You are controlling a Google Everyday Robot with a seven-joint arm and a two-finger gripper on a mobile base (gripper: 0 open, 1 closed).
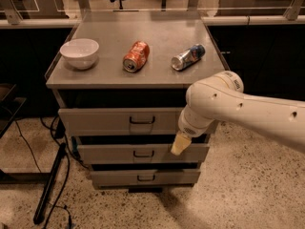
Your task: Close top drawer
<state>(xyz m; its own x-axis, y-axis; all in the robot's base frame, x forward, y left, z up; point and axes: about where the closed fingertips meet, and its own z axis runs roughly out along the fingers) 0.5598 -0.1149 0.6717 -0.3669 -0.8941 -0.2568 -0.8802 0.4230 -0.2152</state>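
Note:
The top drawer (119,120) is a wide grey front with a small dark wire handle (142,121) at its centre. It sits pushed in, roughly flush with the two narrower drawer fronts below. My gripper (179,143) hangs from the white arm (228,106) at the right part of the cabinet front, just below the top drawer's lower edge and over the middle drawer (143,153). Only one pale fingertip (179,143) shows.
On the grey cabinet top (109,78) stand a white bowl (79,53), an orange can (136,56) lying on its side and a blue-silver can (188,57) lying on its side. A dark stand leg and cables (50,182) lie on the floor at the left.

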